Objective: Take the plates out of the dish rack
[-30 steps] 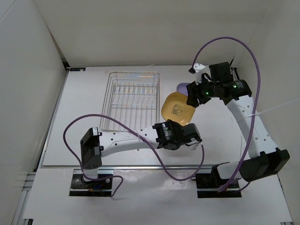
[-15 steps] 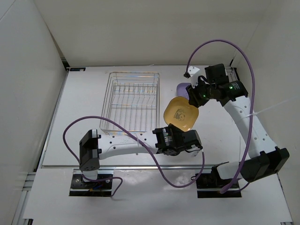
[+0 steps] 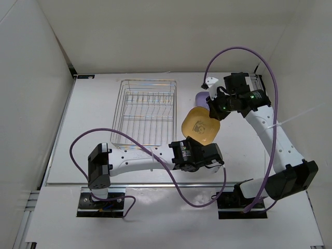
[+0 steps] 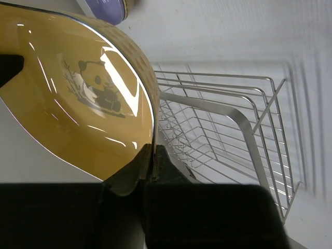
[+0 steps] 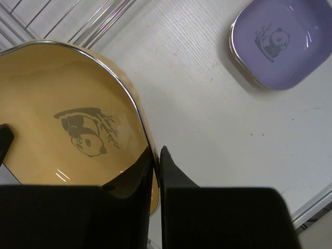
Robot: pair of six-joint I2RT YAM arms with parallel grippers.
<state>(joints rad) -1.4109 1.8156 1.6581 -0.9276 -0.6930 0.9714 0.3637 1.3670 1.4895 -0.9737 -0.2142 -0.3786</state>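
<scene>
My left hand (image 4: 151,155) is pressed together on the near rim of the yellow plate (image 3: 199,126) and my right hand (image 5: 155,155) pinches its far rim, so the yellow plate hangs tilted between both, just off the right side of the rack (image 3: 148,81), where no plate shows. The purple plate (image 5: 277,44) lies flat on the desk (image 3: 93,129) toward the far right corner, just beyond my right hand, making the right arm the nearer one for set-down there. Open desk lies toward the right and near edges; the rack's right wall is the only close obstacle.
</scene>
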